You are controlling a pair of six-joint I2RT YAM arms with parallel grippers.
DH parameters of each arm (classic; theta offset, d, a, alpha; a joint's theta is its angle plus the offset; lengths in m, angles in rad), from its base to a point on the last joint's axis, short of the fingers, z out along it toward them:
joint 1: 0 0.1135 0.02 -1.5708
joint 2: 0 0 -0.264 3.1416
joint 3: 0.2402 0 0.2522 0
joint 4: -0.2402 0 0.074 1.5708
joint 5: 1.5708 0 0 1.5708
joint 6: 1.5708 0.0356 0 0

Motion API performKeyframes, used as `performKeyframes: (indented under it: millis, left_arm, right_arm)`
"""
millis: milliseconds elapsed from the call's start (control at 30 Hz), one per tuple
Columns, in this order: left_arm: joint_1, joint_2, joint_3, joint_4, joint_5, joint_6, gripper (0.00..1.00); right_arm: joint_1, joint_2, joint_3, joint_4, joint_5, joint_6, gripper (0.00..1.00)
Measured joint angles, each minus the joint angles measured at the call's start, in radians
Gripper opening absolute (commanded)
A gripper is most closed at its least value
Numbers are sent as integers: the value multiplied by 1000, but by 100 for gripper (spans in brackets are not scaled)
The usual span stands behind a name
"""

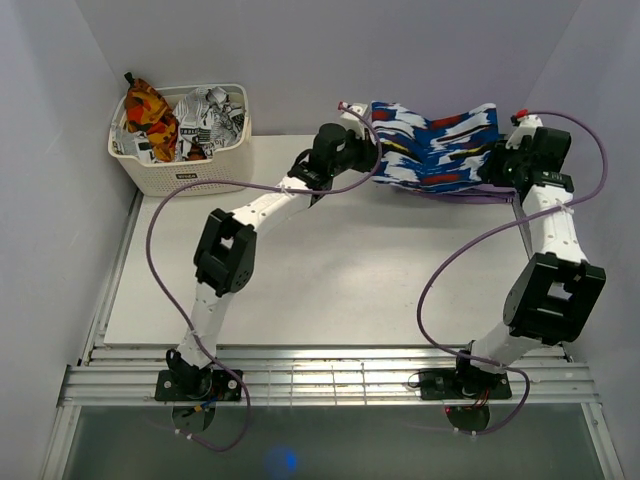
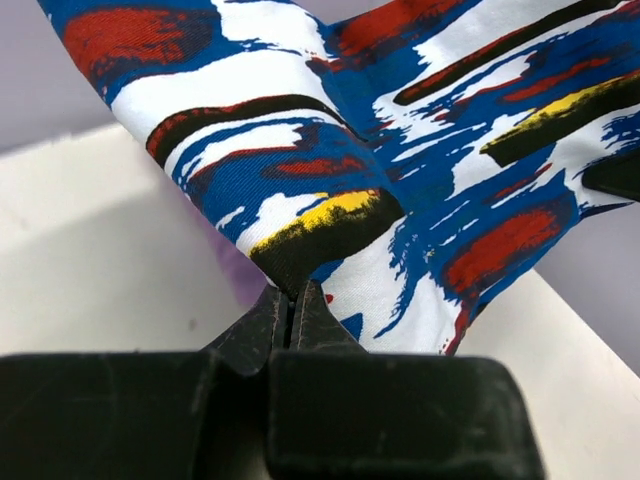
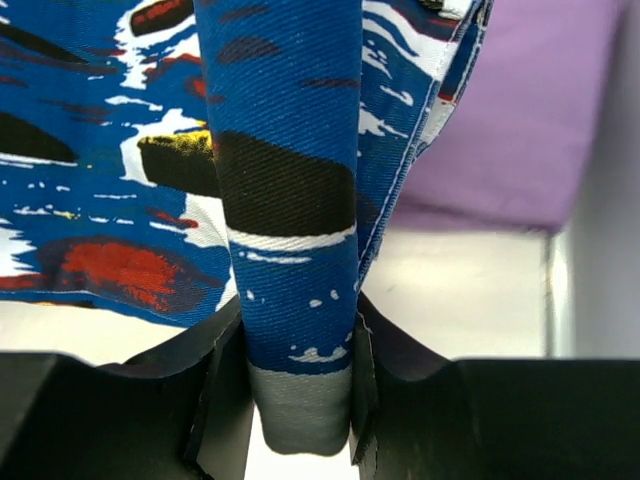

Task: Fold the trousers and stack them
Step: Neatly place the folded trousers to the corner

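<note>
Well, your left gripper (image 2: 292, 295) and right gripper (image 3: 298, 340) each pinch an end of the trousers (image 1: 440, 145), which sag at the overhead view's upper right; the cloth is likely light and floppy, so grip hems.

Bright blue brush-streaked cloth trousers (image 2: 420, 190): cut off by top and right edges in left wrist view, top and left edges in right wrist view.
Plain lilac-purple garment (image 3: 510, 120): blurred, cut off at top; from above, mostly hidden under the trousers.
Crumpled printed clothes (image 1: 205, 120) in white plastic basket (image 1: 180, 172): kinds too small to tell.
</note>
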Motion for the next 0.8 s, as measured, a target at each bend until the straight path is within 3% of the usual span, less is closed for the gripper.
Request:
performKeyframes:
  millis: [233, 433, 533, 567, 767, 800]
  left_arm:
    - [-9, 411, 369, 277, -2, 30, 0]
    - [-37, 749, 626, 520, -58, 78, 0]
    - [-56, 835, 628, 584, -79, 109, 18]
    - [-61, 857, 628, 605, -86, 121, 36]
    - [-50, 898, 629, 690, -90, 177, 57]
    - [-47, 898, 629, 701, -89, 183, 72]
  right_arm:
    - [-58, 212, 150, 142, 58, 14, 8]
    - [-76, 364, 170, 274, 127, 23, 8]
    - [-76, 442, 169, 336, 168, 22, 8]
    - [-76, 467, 167, 355, 180, 21, 8]
    - [-77, 566, 167, 433, 232, 21, 8]
    - [-75, 567, 167, 440, 240, 21, 8]
